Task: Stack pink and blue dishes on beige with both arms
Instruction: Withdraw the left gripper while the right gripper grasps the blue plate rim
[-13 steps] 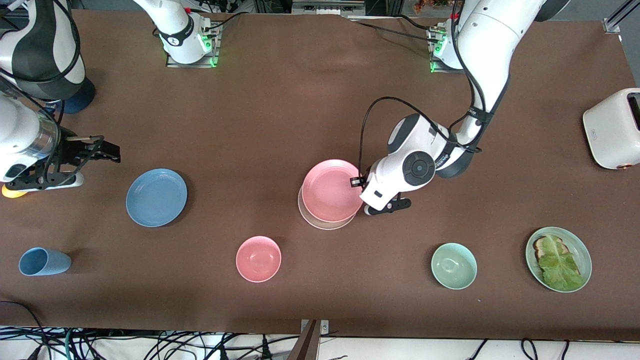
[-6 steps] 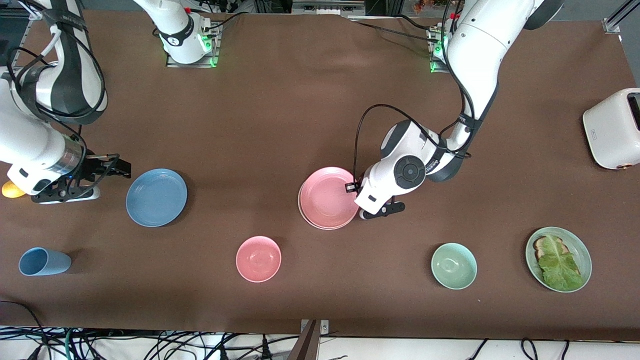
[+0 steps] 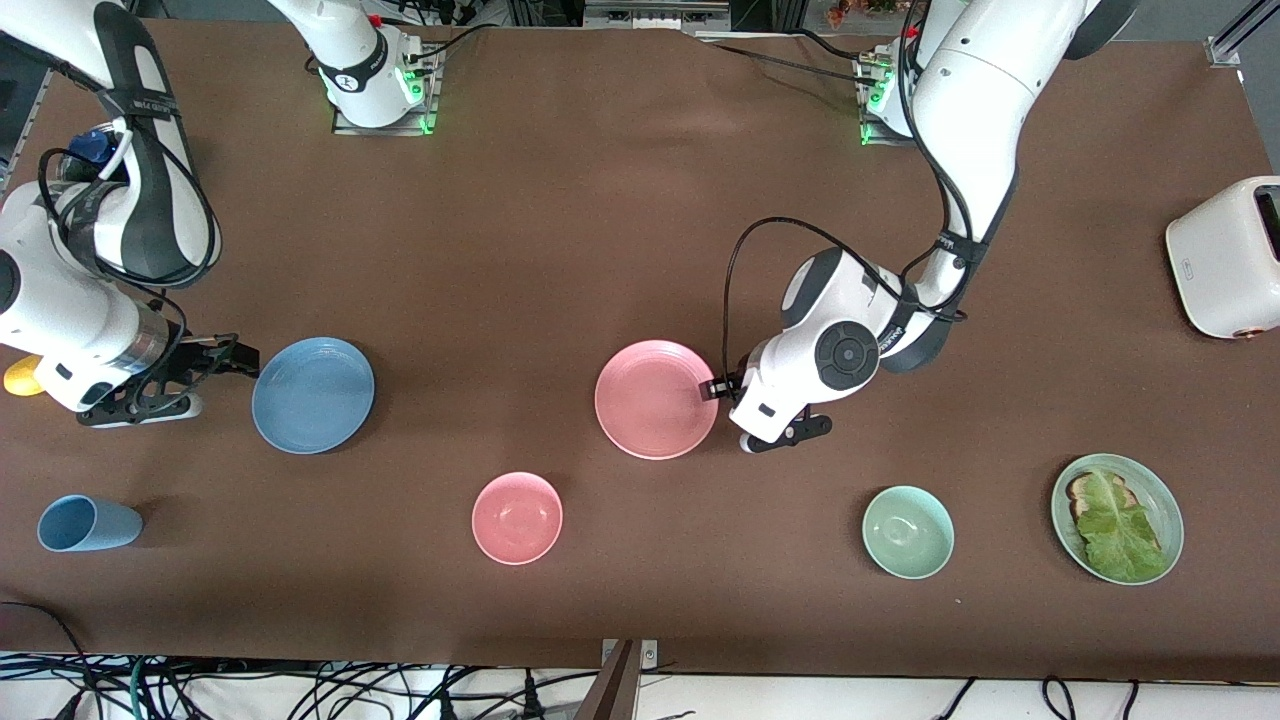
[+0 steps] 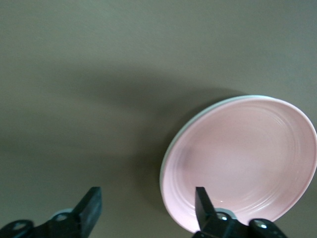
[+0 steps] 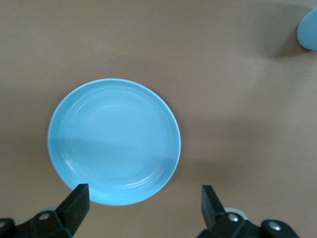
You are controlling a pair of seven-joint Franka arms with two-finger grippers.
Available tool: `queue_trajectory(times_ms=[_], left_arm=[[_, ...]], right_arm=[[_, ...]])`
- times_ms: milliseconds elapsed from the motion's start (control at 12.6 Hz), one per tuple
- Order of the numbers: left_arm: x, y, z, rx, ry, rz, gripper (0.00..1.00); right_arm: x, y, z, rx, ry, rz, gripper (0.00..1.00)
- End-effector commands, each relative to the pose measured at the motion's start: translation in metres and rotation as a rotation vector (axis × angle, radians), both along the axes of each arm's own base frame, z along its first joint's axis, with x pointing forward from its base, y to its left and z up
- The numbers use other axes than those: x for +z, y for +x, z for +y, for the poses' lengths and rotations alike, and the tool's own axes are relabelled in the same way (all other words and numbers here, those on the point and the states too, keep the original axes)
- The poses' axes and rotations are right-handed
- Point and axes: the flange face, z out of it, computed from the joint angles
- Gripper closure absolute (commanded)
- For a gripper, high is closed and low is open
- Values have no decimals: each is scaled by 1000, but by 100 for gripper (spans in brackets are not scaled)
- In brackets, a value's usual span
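Note:
The pink plate (image 3: 656,398) lies flat on the beige plate, which shows only as a thin pale rim (image 4: 198,117) under it. My left gripper (image 3: 716,390) is open at the pink plate's rim on the side toward the left arm's end; in the left wrist view (image 4: 147,208) one finger (image 4: 203,204) is over the pink plate (image 4: 242,158). The blue plate (image 3: 313,395) rests on the table toward the right arm's end. My right gripper (image 3: 240,353) is open well above the table, short of its rim; the right wrist view (image 5: 143,206) shows the blue plate (image 5: 114,148) ahead of the fingers.
A pink bowl (image 3: 517,517), a light blue cup (image 3: 88,523), a green bowl (image 3: 908,532) and a green plate with lettuce (image 3: 1150,490) lie nearer the front camera. A white toaster (image 3: 1225,255) stands at the left arm's end. A yellow object (image 3: 20,380) lies by the right arm.
The pink plate came down centred onto the beige plate, and the left gripper let it go and drew back slightly. The right arm swung in and down toward the blue plate.

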Motion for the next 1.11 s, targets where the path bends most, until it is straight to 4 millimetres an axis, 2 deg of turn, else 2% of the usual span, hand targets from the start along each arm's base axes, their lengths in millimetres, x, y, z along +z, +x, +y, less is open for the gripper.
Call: queue_trajectory(times_ms=[0, 158, 237, 396, 633, 791, 871, 1029], left_arm=[[33, 11, 46, -7, 5, 18, 0], [44, 14, 73, 3, 14, 40, 0], [48, 18, 91, -7, 13, 53, 0], [56, 23, 136, -8, 9, 55, 0], [61, 23, 191, -62, 35, 66, 0], [67, 24, 226, -98, 45, 78, 0], [68, 23, 246, -109, 45, 91, 0], [83, 19, 267, -144, 41, 108, 0]], right_arm=[[-36, 6, -1, 18, 0, -24, 0], [-67, 10, -12, 19, -5, -45, 0], [-73, 11, -12, 20, -4, -49, 0], [-78, 8, -14, 19, -3, -40, 0], [-93, -3, -29, 16, -2, -33, 0], [-98, -7, -42, 34, 5, -26, 4], [-101, -8, -42, 33, 6, -21, 6], [-111, -9, -41, 31, 9, -19, 10]])
